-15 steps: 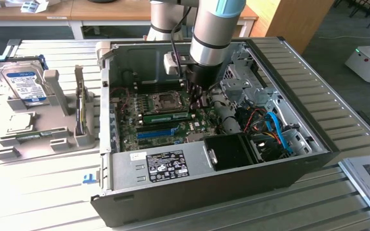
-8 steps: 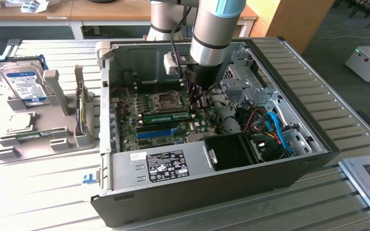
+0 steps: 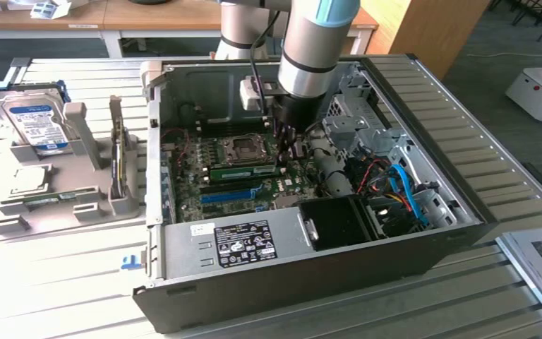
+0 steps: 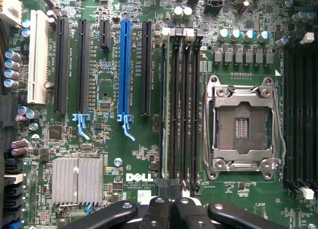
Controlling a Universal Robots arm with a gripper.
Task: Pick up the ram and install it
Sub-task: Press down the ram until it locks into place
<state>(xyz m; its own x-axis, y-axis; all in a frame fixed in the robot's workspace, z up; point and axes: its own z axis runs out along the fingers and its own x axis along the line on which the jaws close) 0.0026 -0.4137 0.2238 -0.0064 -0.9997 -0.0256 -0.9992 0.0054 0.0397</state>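
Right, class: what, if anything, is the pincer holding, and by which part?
It cannot be told. The shut pincer hangs over one end of the green memory stick, which stands on edge on the board; no actual grip shows.

You see the gripper [image 3: 285, 145] closed and low inside the open computer case [image 3: 440, 212], just above the ram [image 3: 243, 170] standing on the motherboard [image 3: 195, 191].

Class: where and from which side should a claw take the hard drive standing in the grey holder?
Pinch the hard drive across its flat faces at the free upper end, from above: it stands nearly upright, lower end sunk in the grey holder.
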